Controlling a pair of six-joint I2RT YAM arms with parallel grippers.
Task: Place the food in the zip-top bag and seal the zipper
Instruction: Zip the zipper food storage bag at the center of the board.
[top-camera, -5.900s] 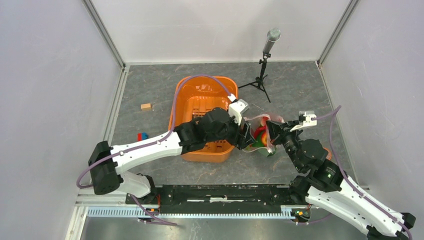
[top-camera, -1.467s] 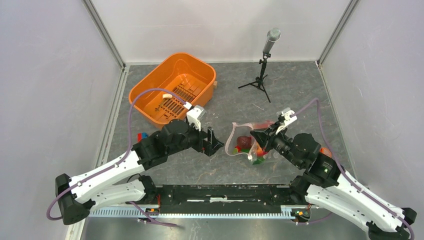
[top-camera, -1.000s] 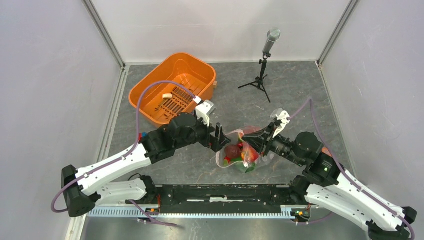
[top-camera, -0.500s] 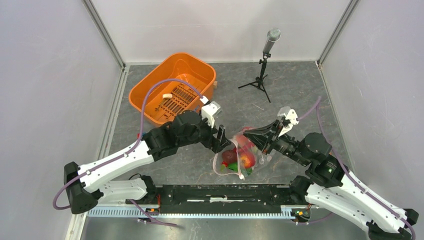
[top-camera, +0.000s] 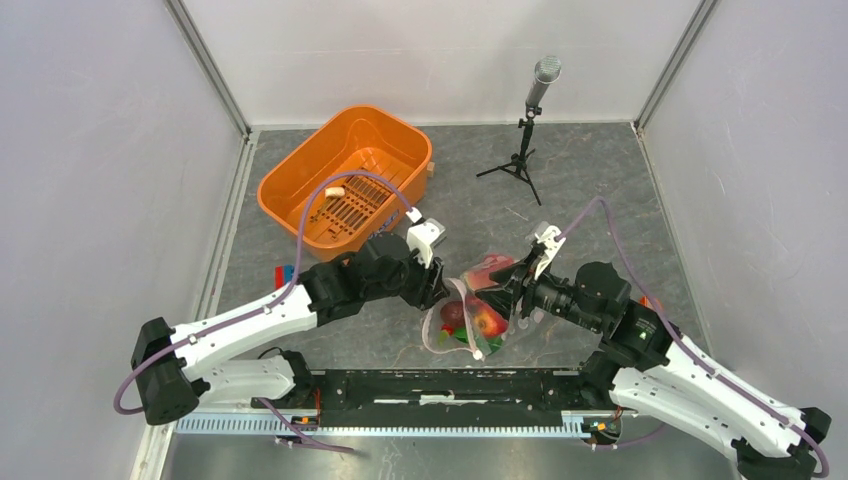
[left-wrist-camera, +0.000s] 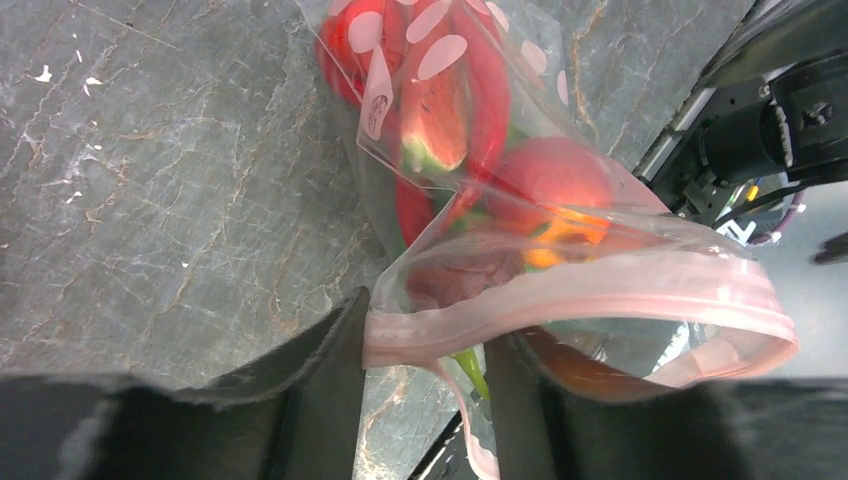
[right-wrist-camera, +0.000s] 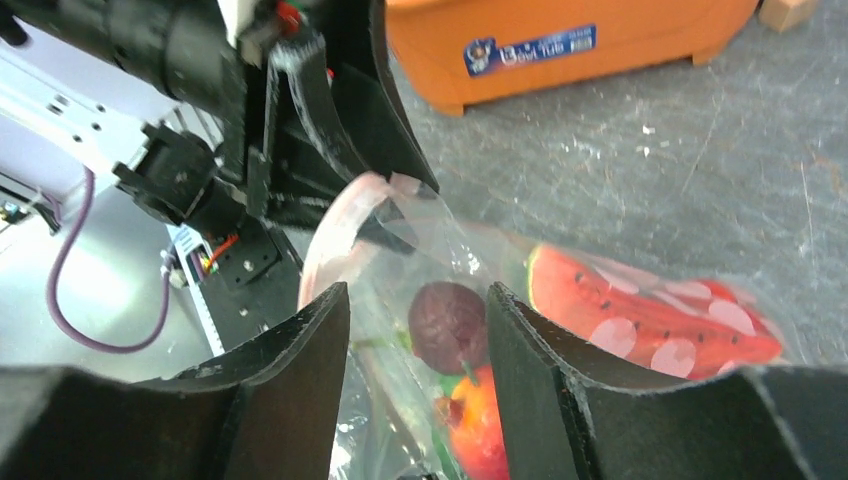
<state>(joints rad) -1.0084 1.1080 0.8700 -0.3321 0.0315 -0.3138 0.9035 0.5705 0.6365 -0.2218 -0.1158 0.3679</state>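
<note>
One zip-top bag (top-camera: 470, 322) lies on the worktop (left-wrist-camera: 150, 200) between our two end effectors. Inside we count one watermelon slice (right-wrist-camera: 640, 310) and one dark round piece (right-wrist-camera: 448, 325) (the reds overlap, uncounted). The end of its one zipper (left-wrist-camera: 600, 295) sits between the parted fingers of the left end effector (left-wrist-camera: 425, 350). The right end effector (right-wrist-camera: 415, 300) is also parted, astride the bag. Against half a second ago, both have drawn slightly toward the arm bases.

Bright, even, diffuse light with faint shadows. Wrist views are sharp on the clear crinkly plastic bag (left-wrist-camera: 455, 125) and the tabletop below it.

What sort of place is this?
Probably a robotics lab test cell: two robot arms bolted to a rail, plain white walls boxing in a grey tabletop, and a microphone on a small tripod.
</note>
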